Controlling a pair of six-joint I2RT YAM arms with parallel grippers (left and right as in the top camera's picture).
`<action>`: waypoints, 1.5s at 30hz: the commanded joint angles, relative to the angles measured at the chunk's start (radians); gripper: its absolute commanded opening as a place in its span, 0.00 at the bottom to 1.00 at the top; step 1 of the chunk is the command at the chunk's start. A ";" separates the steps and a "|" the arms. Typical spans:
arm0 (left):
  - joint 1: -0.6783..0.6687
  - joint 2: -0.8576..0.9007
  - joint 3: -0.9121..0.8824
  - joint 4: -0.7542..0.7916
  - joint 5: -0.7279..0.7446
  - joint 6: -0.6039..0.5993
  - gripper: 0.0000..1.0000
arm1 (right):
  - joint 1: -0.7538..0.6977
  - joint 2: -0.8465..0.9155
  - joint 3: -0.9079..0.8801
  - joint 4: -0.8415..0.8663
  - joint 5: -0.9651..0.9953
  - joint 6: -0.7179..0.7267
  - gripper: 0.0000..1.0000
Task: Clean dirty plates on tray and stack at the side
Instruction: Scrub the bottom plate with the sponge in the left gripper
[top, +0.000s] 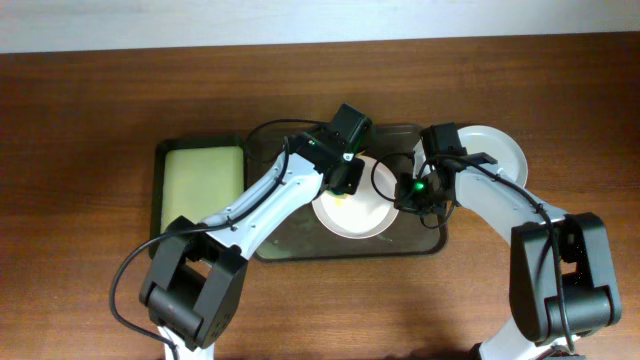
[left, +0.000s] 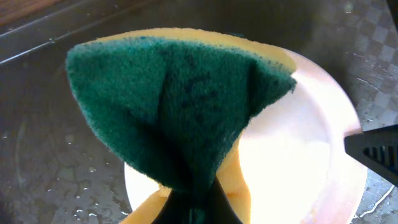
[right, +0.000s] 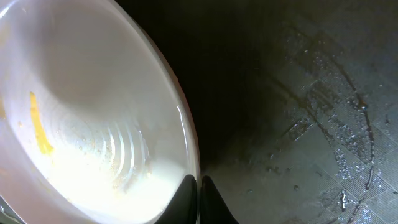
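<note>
A white plate (top: 360, 215) sits tilted on the dark brown tray (top: 300, 245). My right gripper (top: 408, 190) is shut on this plate's right rim (right: 186, 134); a yellow smear (right: 38, 127) marks its inside. My left gripper (top: 345, 178) is shut on a sponge with a green scrub face and yellow body (left: 180, 99) and holds it above the plate (left: 298, 155). A second white plate (top: 500, 150) lies at the right, off the tray.
A smaller black-rimmed tray with a yellow-green inside (top: 203, 185) stands left of the brown tray. The brown tray's floor is wet (right: 323, 124). Brown table all around.
</note>
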 joint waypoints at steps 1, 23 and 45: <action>0.000 0.019 0.005 -0.005 -0.029 -0.026 0.00 | 0.005 -0.005 -0.006 0.006 0.013 0.008 0.26; 0.043 0.152 0.005 -0.069 -0.010 -0.040 0.00 | 0.005 0.029 0.005 0.016 0.008 0.034 0.04; 0.161 0.217 0.127 -0.031 0.961 0.043 0.00 | 0.005 0.029 0.005 0.013 -0.004 0.034 0.04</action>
